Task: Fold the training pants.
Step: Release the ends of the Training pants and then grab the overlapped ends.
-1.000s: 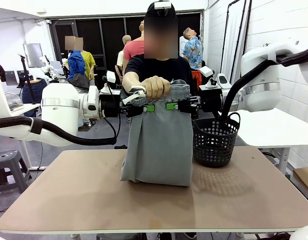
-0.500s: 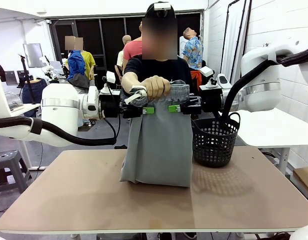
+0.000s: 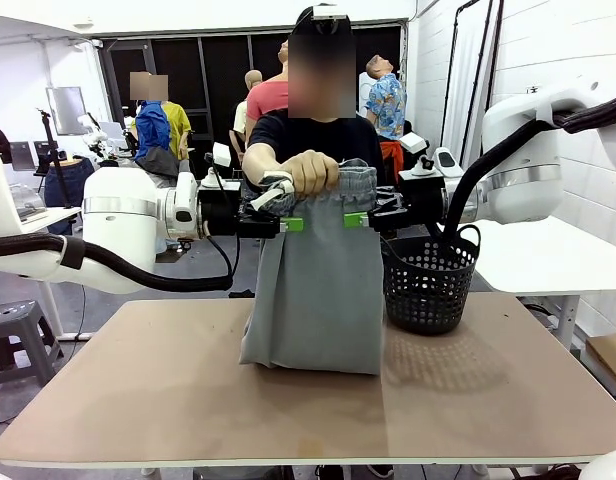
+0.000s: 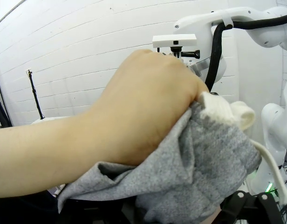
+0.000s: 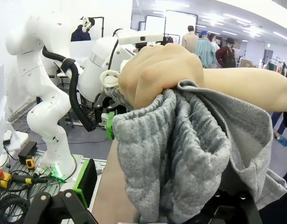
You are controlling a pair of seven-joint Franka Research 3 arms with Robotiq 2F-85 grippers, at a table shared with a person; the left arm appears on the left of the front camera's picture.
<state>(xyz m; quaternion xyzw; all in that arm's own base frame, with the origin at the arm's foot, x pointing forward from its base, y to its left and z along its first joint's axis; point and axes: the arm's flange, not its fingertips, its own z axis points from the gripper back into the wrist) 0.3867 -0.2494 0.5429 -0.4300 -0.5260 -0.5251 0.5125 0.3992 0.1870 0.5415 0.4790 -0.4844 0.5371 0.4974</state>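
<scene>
The light grey training pants [image 3: 313, 290] hang upright from a person's hand [image 3: 313, 172], which grips the gathered waistband; their lower end rests folded on the table [image 3: 138, 380]. My left gripper [image 3: 288, 224] reaches in horizontally just under the waistband at the pants' left edge, and my right gripper [image 3: 356, 219] at the right edge. In the right wrist view the pants [image 5: 181, 149] bunch between widely spread fingers [image 5: 85, 182]. The left wrist view has the hand [image 4: 134, 112] and pants [image 4: 199, 168] close up, with one finger [image 4: 248, 207] far off to the side. Both grippers look open.
A black mesh basket [image 3: 428, 280] stands on the table right beside the pants, under my right arm. The person stands at the table's far edge. The front half of the table is bare wood. Other tables and people are in the background.
Both grippers have slid slightly outward, away from each other, along the top of the pants. The waistband is still about as wide as before under the person's hand.
</scene>
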